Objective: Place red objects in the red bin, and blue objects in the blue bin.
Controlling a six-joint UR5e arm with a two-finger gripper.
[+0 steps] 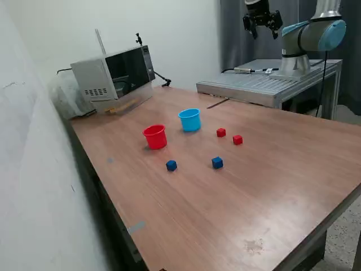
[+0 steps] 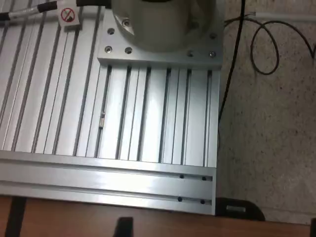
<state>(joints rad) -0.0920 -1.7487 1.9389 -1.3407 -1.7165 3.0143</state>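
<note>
Four cubes unobscured on table [image 1: 271, 186], gripper [image 1: 263, 25] half cropped overhead, fingers [image 1: 253, 29] apart, holding nothing

Arm [image 1: 313, 34] folded high, gripper [image 1: 262, 25] pointing down, fingers apart.

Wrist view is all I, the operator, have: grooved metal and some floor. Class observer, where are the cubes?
Observer: On the wooden table. Two red cubes sit at the exterior view's right of the light blue cup.
Operator: And the blue ones?
Observer: Two dark blue cubes lie nearer the camera than the red cup.
Operator: Is the gripper close?
Observer: No, the gripper is raised, far behind the cups.
</note>
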